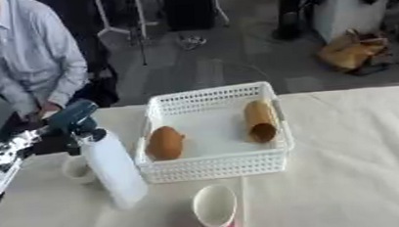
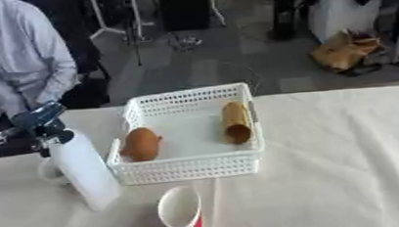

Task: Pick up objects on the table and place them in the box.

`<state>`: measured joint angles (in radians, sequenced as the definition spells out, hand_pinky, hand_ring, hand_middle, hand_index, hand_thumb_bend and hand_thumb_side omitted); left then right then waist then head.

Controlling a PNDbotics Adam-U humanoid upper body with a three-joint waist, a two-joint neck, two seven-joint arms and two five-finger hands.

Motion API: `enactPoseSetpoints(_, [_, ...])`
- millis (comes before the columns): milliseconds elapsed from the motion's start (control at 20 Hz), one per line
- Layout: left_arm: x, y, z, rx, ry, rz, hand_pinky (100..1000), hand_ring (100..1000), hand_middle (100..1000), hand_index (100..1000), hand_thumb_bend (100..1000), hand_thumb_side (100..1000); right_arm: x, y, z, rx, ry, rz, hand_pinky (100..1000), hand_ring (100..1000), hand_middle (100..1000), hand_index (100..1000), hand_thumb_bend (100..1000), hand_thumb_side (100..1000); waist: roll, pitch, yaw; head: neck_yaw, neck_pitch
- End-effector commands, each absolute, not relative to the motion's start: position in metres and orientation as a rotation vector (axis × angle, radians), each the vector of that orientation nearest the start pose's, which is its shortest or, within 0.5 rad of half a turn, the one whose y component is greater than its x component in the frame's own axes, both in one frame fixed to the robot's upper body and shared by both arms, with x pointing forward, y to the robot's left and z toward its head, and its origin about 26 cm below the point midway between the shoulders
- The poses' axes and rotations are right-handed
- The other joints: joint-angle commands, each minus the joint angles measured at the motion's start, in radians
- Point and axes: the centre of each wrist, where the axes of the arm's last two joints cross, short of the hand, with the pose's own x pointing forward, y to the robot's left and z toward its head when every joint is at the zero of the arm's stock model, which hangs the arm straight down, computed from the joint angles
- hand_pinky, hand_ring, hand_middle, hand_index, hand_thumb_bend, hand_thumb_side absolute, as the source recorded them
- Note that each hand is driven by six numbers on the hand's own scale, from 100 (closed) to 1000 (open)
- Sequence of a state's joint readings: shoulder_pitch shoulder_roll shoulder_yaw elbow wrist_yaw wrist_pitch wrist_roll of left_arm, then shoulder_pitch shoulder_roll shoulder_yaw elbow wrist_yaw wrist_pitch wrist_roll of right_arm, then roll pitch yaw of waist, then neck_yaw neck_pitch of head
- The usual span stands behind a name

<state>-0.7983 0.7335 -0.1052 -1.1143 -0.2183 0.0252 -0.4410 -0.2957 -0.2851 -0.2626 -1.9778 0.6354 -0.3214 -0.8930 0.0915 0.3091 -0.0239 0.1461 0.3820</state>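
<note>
A white spray bottle (image 1: 116,171) with a blue trigger head (image 1: 71,116) leans tilted at the left of the table, its base toward the front. My left hand (image 2: 18,144) comes in from the left edge, dark fingers curled at the bottle's neck under the blue head. The white lattice box (image 1: 214,169) stands at the table's middle. Inside it lie a brown oval object (image 1: 164,143) on the left and a brown tube-like cup (image 1: 260,119) on its side at the right. A red and white paper cup (image 1: 215,210) stands before the box. My right hand shows nowhere.
A small white cup (image 1: 75,170) stands just behind the spray bottle. A person sits at the table's far left edge. The cream tablecloth (image 1: 351,166) stretches to the right of the box. A brown bag (image 1: 352,50) lies on the floor beyond.
</note>
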Motion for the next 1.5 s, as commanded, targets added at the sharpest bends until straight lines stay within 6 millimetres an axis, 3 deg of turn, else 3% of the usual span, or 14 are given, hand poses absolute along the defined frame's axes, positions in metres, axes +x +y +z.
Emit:
enactPoseSetpoints(50, [0.426,0.388,0.257,0.644,-1.551,-0.993,516,458,321,448,110,668,0.292,-0.321,0.216,1.42,2.796,0.536,709,832,638,708,100,1000,-0.001,-0.015,0.001,-0.001,-0.012])
enactPoseSetpoints(700, [0.416,0.38,0.284,0.833,-1.588,-1.049,487,423,288,429,128,594,0.292,-0.321,0.216,1.42,2.796,0.531,712,832,637,706,100,1000,0.007,-0.02,0.003,-0.001,-0.01])
enactPoseSetpoints(1050, [0.416,0.381,0.284,0.833,-1.592,-1.018,477,414,284,427,140,586,0.292,-0.321,0.217,1.42,2.793,0.528,713,832,637,706,100,1000,0.007,-0.021,0.002,-0.002,-0.009])
enactPoseSetpoints(1500, [0.416,0.381,0.281,0.798,-1.594,-1.012,458,424,304,444,266,564,0.292,-0.322,0.217,1.424,2.789,0.531,713,831,634,702,100,1000,0.005,-0.018,0.002,-0.002,-0.004])
